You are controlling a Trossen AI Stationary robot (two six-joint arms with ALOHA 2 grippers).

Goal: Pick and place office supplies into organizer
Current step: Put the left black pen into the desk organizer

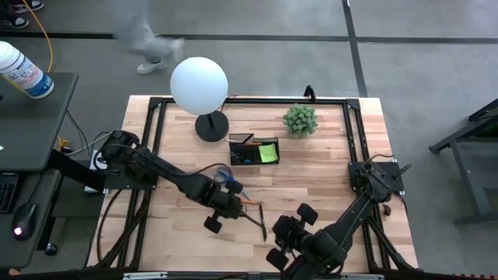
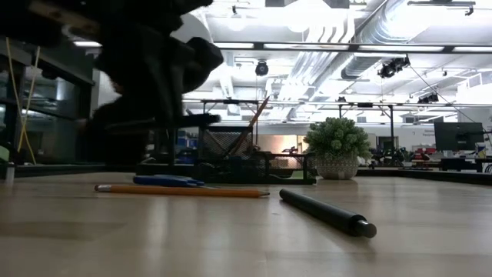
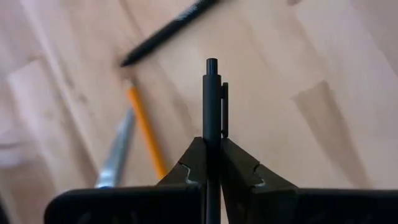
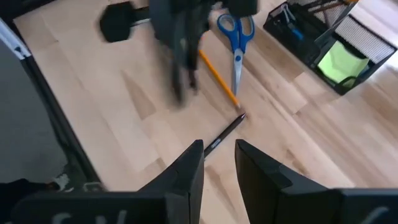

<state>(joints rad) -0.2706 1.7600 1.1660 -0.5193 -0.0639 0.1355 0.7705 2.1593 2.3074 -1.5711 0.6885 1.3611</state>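
Pick step: left hand [image 3: 211, 163] pinches a slim black pen [image 3: 212, 99], roughly level between its fingers above the wooden bench [image 1: 311, 167]. Right hand [image 4: 219, 155] waits spread, holding nothing. Next move likely calls for carrying the pen to the black divided organizer [image 1: 253, 149] and lowering it into a compartment.

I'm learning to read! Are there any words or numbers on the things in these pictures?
None can be read.
White bottle beside the table: its label has marks, too small and blurred to read.
Pen in the left pincer: no words show.
Organizer: nothing written shows.
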